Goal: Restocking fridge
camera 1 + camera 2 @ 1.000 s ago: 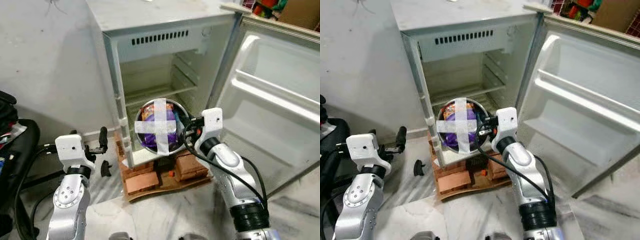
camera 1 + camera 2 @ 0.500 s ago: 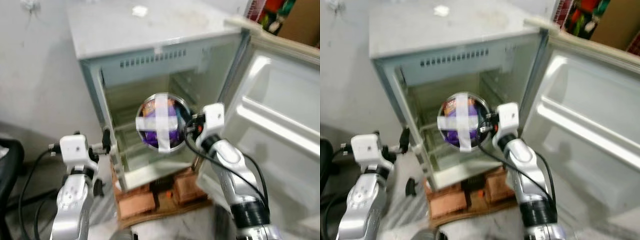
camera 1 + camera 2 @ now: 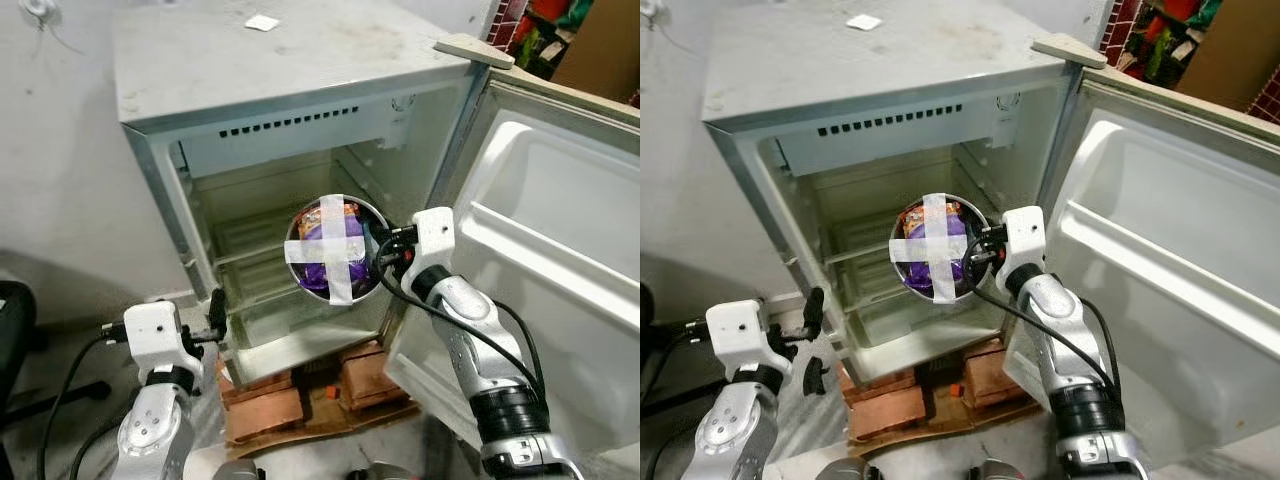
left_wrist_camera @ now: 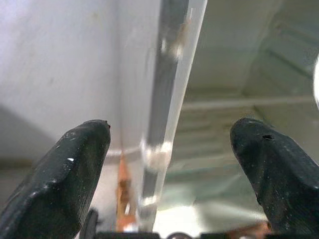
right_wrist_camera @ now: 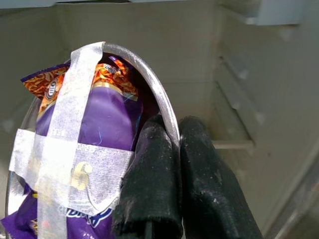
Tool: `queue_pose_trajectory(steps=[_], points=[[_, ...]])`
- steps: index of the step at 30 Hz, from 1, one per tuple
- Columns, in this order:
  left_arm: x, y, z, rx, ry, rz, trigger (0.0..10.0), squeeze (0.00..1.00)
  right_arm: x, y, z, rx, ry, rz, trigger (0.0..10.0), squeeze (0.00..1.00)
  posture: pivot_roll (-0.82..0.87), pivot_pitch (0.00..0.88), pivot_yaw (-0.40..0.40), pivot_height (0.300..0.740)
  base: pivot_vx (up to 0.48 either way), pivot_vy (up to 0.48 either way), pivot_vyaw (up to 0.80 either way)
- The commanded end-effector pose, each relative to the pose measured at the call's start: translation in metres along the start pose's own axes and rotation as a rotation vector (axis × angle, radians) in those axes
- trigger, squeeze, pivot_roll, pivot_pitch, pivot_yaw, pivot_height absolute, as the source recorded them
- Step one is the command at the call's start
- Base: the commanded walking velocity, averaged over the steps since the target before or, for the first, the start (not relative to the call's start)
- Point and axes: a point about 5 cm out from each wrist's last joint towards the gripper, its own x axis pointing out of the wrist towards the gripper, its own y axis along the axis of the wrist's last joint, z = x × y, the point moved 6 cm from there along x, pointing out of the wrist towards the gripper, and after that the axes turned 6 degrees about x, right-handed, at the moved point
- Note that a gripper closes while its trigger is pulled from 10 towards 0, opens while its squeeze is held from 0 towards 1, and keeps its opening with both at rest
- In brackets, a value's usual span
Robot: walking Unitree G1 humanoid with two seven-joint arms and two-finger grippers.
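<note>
Your right end effector [image 5: 167,149] pinches rim of round steel bowl [image 3: 334,250], fingers clamped tight on it. Bowl tipped on edge, mouth facing you, purple snack packet [image 5: 94,124] held inside under white tape cross [image 3: 338,257]. Bowl hangs in mouth of small grey open fridge [image 3: 270,150], in front of shelf [image 3: 855,250]. White fridge door [image 3: 560,260] swung open at 3 o'clock. Your left end effector [image 4: 169,164] spread wide, holding nothing, at fridge's front edge, 8 o'clock of bowl. Red bricks [image 3: 300,395] under fridge.
</note>
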Motion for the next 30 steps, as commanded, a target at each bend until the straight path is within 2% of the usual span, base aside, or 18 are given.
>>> queue_pose_trajectory(steps=[1,4,5,7,9,12,20,24,27,30], points=[[-0.003,0.002,0.001,0.004,-0.017,-0.012,10.0,0.00,0.010,0.006,-0.001,0.007,0.011,0.021,10.0,0.00,0.17,0.090,-0.033,0.740,0.000,0.000,0.00],[-0.007,0.002,0.001,0.002,-0.018,-0.021,10.0,0.00,0.018,0.006,-0.002,0.026,0.011,0.014,10.0,0.00,0.19,0.103,-0.036,0.740,0.000,0.000,0.00],[-0.014,0.002,-0.003,0.001,0.000,-0.029,10.0,0.00,0.028,0.008,-0.002,0.039,0.008,0.008,10.0,0.00,0.22,0.122,-0.053,0.740,0.000,0.000,0.00],[-0.020,0.001,-0.009,-0.005,0.027,-0.043,10.0,0.00,0.035,0.012,-0.003,0.052,0.006,0.011,10.0,0.00,0.23,0.129,-0.058,0.740,0.000,0.000,0.00],[-0.025,0.000,-0.012,-0.001,0.038,-0.047,10.0,0.00,0.037,0.016,-0.003,0.052,0.015,0.025,10.0,0.00,0.23,0.134,-0.065,0.740,0.000,0.000,0.00],[-0.027,-0.001,-0.011,0.003,0.038,-0.054,10.0,0.00,0.038,0.015,-0.005,0.043,0.021,0.026,10.0,0.00,0.24,0.136,-0.069,0.740,0.000,0.000,0.80],[-0.027,0.004,-0.006,0.011,0.016,-0.049,10.0,0.00,0.038,0.014,-0.006,0.047,0.022,0.055,10.0,0.00,0.22,0.134,-0.056,0.740,0.000,0.000,0.80],[-0.027,0.006,-0.006,0.003,0.002,-0.039,10.0,0.00,0.030,0.018,0.000,0.039,-0.010,0.091,10.0,0.00,0.21,0.129,-0.054,0.740,0.000,0.000,0.20],[-0.030,0.009,-0.008,0.005,0.004,-0.028,10.0,0.00,0.013,0.016,0.007,0.047,-0.038,0.112,10.0,0.00,0.20,0.121,-0.060,0.740,0.000,0.000,0.00],[-0.036,0.011,-0.011,0.017,0.006,-0.019,10.0,0.00,-0.011,0.014,0.011,0.032,-0.055,0.127,10.0,0.00,0.18,0.113,-0.058,0.740,0.000,0.000,0.00]])
